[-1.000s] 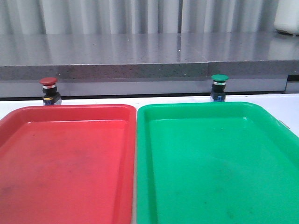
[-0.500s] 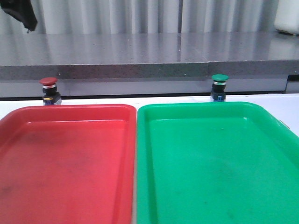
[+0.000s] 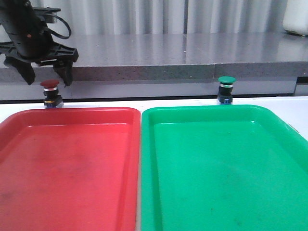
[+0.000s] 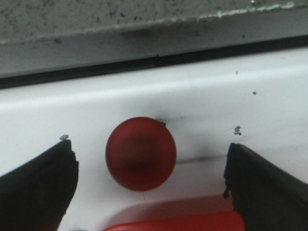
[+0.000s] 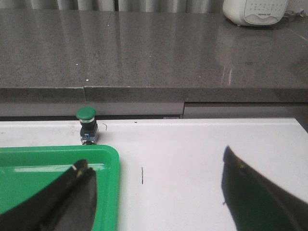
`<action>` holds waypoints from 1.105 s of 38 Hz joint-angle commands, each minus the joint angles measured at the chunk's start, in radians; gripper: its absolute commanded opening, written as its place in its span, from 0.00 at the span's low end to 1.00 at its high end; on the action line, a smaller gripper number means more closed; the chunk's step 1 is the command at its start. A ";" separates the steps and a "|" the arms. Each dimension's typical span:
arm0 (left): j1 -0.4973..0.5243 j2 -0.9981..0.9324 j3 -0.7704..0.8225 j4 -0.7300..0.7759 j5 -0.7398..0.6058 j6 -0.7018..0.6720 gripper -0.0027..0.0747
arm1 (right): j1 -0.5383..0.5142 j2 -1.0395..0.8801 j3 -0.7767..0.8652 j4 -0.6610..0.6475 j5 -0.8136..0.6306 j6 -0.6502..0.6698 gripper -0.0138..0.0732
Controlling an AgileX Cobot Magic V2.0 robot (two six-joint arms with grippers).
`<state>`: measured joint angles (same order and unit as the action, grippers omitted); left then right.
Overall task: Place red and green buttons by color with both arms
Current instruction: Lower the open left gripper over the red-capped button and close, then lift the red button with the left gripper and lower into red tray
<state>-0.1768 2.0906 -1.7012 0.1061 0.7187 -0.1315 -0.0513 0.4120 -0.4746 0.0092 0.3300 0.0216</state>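
Observation:
The red button [image 3: 49, 85] stands upright on the white table behind the red tray [image 3: 67, 163]. My left gripper [image 3: 44, 77] hangs open just above it, one finger on each side of the cap, not touching. In the left wrist view the red cap [image 4: 141, 153] lies between the two open fingers of the gripper [image 4: 150, 166]. The green button [image 3: 226, 82] stands upright behind the green tray [image 3: 221, 168]. My right gripper [image 5: 156, 171] is open and empty, off the front view; the green button [image 5: 86, 115] is well ahead of it, beyond the green tray's corner [image 5: 108, 159].
A grey stone ledge [image 3: 154, 72] runs just behind both buttons. A white device [image 5: 255, 12] sits on the ledge at the far right. The two trays lie side by side and fill the front of the table.
My left arm has come down from the upper left into view and now hangs open over the red button. Both buttons and both trays have not moved.

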 commanded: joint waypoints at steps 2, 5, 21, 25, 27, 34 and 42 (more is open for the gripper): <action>-0.009 -0.029 -0.050 0.034 -0.068 -0.003 0.79 | -0.006 0.013 -0.037 -0.009 -0.075 0.000 0.80; -0.009 -0.017 -0.052 0.034 -0.082 -0.003 0.79 | -0.006 0.013 -0.037 -0.009 -0.075 0.000 0.80; -0.009 -0.018 -0.054 0.034 -0.085 -0.003 0.16 | -0.006 0.013 -0.037 -0.009 -0.075 0.000 0.80; -0.009 -0.036 -0.061 0.035 -0.056 -0.003 0.08 | -0.006 0.013 -0.037 -0.009 -0.075 0.000 0.80; -0.009 -0.058 -0.061 0.035 -0.051 -0.003 0.07 | -0.006 0.013 -0.037 -0.009 -0.075 0.000 0.80; -0.019 -0.287 0.090 -0.029 -0.114 -0.011 0.07 | -0.006 0.013 -0.037 -0.009 -0.075 0.000 0.80; -0.153 -0.583 0.514 -0.033 -0.206 -0.016 0.07 | -0.006 0.013 -0.037 -0.009 -0.075 0.000 0.80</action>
<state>-0.2819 1.6198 -1.2528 0.0830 0.5874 -0.1334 -0.0513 0.4120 -0.4746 0.0092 0.3300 0.0216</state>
